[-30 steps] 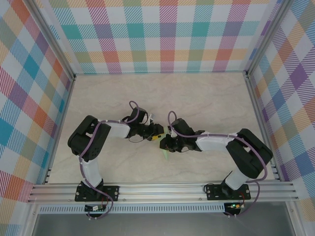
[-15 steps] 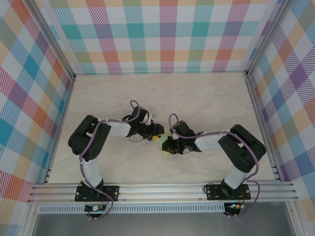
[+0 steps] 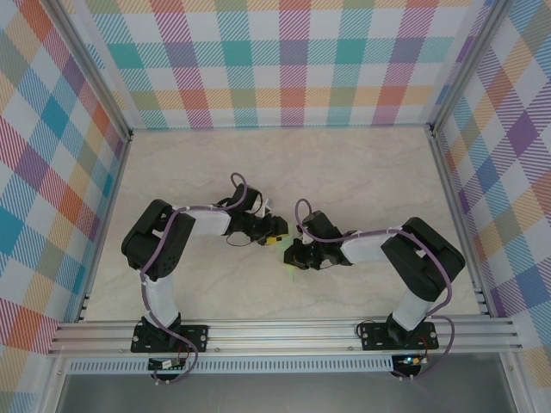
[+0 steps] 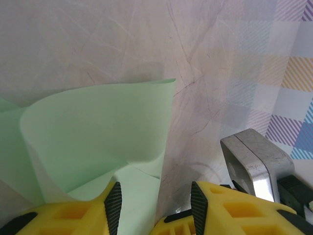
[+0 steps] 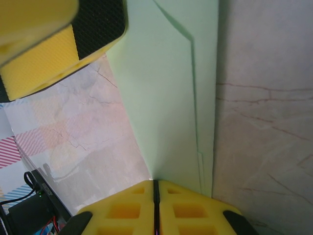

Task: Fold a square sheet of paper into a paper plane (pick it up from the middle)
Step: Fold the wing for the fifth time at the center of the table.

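Top external: left gripper (image 3: 274, 231) and right gripper (image 3: 294, 255) are nose to nose mid-table (image 3: 370, 163), the left at 10 o'clock of the right. The green paper sheet (image 3: 291, 270) pokes out at 6 o'clock of the right gripper, mostly hidden under it.

Left wrist: left gripper jaws are part-way apart with a clear gap. The sheet bows up toward 12 o'clock and a lower layer runs into the gap at 6 o'clock. It looks unpinched.

Right wrist: right gripper fingers are pressed flat together, clamping the sheet, which fans out toward 12 o'clock. Layered fold edges run along its 3 o'clock side. The left gripper's black pad sits at 10 o'clock, by the sheet's edge; can't tell if it touches.

Step, as I judge it: mid-fold, with the right gripper anchoring and the left lining up on the loose flap. The next move calls for the left jaws to close on that flap and lay it over squarely without tugging the thin paper out of the right gripper's clamp.
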Motion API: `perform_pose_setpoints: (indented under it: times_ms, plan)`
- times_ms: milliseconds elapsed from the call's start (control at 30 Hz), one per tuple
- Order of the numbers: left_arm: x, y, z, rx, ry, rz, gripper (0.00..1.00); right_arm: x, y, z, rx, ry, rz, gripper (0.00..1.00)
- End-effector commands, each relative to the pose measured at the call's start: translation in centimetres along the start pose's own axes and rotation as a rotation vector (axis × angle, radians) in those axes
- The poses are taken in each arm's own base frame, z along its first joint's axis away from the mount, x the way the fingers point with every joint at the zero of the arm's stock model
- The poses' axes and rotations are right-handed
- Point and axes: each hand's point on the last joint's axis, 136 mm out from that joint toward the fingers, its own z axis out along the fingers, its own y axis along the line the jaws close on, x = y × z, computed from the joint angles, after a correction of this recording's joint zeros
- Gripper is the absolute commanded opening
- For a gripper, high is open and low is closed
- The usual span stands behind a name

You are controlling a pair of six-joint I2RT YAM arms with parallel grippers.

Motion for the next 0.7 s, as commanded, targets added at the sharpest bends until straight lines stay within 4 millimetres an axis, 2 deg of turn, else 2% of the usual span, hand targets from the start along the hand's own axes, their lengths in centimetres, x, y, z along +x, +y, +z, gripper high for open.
perform_pose_setpoints:
  times_ms: [0, 667]
  plan:
    - [-2.1, 3.9, 0.9, -0.111, -0.063, 0.0, 0.45, 4.4, -6.3, 0.7, 0.192, 0.144, 0.098, 0.08]
    - [-4.5, 3.3, -0.2, -0.109, -0.089, -0.004, 0.46, 4.8, -6.8, 0.7, 0.209, 0.159, 0.103, 0.06]
